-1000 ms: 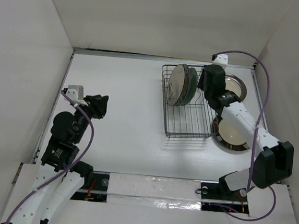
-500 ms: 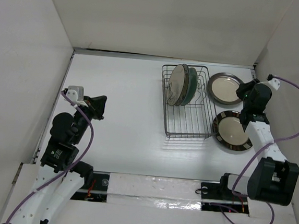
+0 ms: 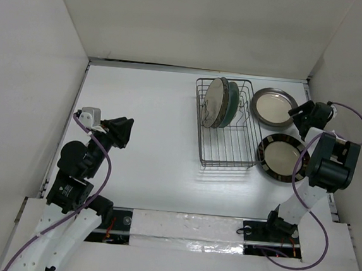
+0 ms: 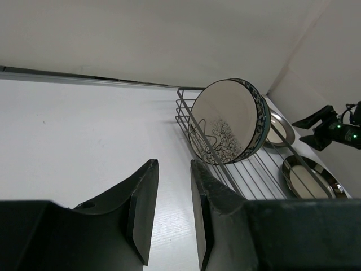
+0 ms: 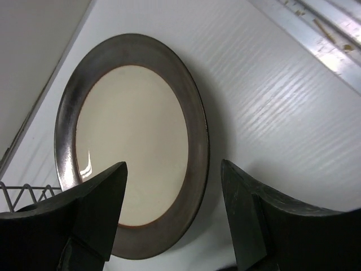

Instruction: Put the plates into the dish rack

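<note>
The grey wire dish rack holds three upright plates at its far end. The cream tree-print plate faces left, with the patterned and green ones behind it. Two beige plates with dark rims lie flat to the right of the rack, one far and one near. My right gripper is open and low at the far plate's right rim. In the right wrist view its jaws straddle that plate's edge without touching it. My left gripper hangs at the left, slightly open and empty.
White walls close in the table on three sides. The right wall is close behind my right gripper. The near half of the rack has bare wires. The left wrist view shows the tree-print plate and my right gripper far off.
My right arm swung from over the rack's far right corner to the right and came down beside the far beige plate. My left gripper barely shifted.
</note>
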{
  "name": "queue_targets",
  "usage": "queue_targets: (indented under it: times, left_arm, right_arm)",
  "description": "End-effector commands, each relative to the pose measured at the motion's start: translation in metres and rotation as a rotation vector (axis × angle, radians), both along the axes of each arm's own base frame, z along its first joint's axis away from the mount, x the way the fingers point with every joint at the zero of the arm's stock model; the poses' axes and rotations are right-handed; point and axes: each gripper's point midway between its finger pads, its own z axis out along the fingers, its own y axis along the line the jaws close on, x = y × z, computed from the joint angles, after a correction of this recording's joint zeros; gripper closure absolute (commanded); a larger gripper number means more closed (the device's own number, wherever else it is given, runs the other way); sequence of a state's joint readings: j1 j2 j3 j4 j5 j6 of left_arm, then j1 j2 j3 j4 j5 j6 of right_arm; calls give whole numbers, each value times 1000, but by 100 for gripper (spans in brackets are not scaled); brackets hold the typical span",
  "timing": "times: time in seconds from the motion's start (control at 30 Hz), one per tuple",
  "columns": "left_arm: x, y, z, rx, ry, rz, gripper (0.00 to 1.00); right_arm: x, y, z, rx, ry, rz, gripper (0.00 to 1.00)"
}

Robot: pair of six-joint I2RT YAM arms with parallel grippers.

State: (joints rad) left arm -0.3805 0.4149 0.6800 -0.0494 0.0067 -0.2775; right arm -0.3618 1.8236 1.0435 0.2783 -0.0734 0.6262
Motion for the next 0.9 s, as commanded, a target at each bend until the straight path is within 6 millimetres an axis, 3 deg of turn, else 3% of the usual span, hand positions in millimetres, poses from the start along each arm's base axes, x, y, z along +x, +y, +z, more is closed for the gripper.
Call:
queue_targets:
  times: [0.0,0.23,0.43,0.57,0.7,0.8,0.87]
  left_arm:
    - [-4,-1,15,-13,-60,-10,73]
    - [-4,-1,16,-13,-60,-10,73]
    - [-1,4,15,-15,-57,20,72]
    - [1,5,14,-13,-49,31,72]
    - [0,5,14,-15,-53,28,72]
    - [1,4,13,-12,-46,28,72]
    - [1,4,13,-14,-49,26,72]
  right_arm:
    - [16,1,8,41,-49,27,27]
    - [30,10,-26,178,-24,90,30]
    - [45,13,-30,269,-42,143,39]
    - [46,5,-29,311,-74,158,72]
    - [41,6,-29,303,-89,150,97]
    - [37,0,-15,264,-151,109,100]
    - [33,11,3,235,-202,108,100]
